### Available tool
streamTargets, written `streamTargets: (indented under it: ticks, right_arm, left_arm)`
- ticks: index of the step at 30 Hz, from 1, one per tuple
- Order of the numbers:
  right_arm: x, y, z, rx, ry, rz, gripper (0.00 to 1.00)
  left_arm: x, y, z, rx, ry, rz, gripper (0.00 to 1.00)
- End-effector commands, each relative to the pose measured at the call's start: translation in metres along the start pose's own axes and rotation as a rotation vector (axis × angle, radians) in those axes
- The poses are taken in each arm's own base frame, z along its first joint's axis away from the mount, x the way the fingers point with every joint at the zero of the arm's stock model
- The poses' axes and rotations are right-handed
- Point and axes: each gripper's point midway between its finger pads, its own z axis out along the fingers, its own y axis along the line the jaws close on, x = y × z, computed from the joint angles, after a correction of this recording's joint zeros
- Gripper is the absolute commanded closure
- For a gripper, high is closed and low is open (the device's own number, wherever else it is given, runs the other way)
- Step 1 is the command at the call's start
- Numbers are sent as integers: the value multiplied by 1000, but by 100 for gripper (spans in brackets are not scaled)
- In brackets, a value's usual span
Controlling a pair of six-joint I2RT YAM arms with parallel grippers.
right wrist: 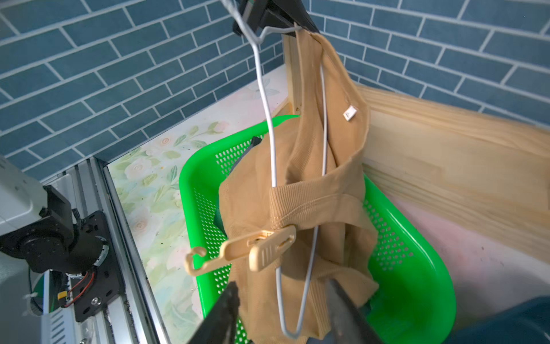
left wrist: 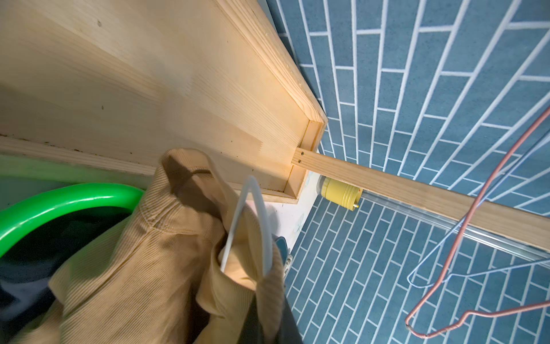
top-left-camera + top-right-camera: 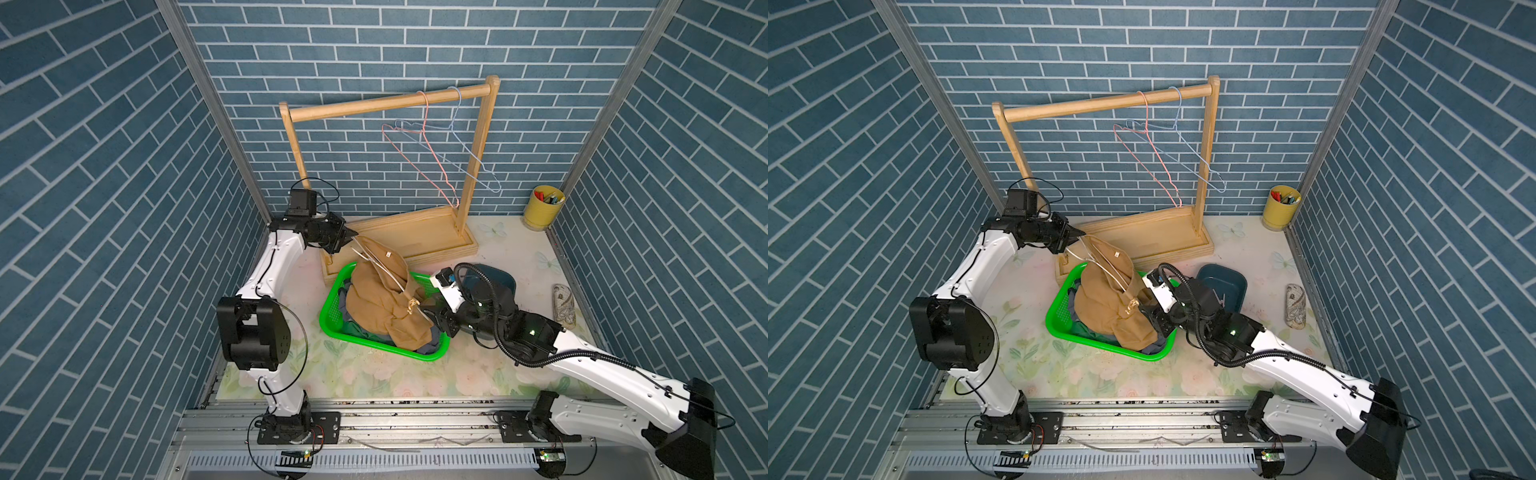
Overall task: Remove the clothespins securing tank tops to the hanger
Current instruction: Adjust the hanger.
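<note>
Clearly, clothespin — right wrist view.

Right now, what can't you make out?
Both top views: tan top covers the lower tops in the basket.
Right wrist view: frame edge cuts off the left gripper on the hanger.
Both top views: cup contents too small.
Right wrist view: folds may hide pins besides this pin.

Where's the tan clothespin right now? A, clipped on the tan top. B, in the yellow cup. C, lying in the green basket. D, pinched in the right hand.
A: the tan clothespin is clamped on the tan top that hangs from the white hanger, and the right hand is open just short of it, gripping nothing.
</note>
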Motion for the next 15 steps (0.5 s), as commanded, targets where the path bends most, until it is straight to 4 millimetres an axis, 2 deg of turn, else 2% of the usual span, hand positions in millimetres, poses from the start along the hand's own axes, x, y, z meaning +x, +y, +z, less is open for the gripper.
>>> streamTargets:
  ticks: [1, 4, 8, 15]
  right_arm:
    - [-13, -7, -16, 63, -16, -48, 39]
    - [-18, -2, -23, 50, -25, -66, 24]
    - [-20, 1, -17, 44, -11, -79, 22]
    - [-31, 12, 16, -16, -28, -65, 22]
  left_arm:
    - [-11, 5, -8, -39, -85, -34, 100]
    - [-13, 2, -15, -39, -110, -36, 100]
    - [-14, -6, -19, -23, -114, -34, 100]
    - [-11, -11, -14, -1, -77, -32, 100]
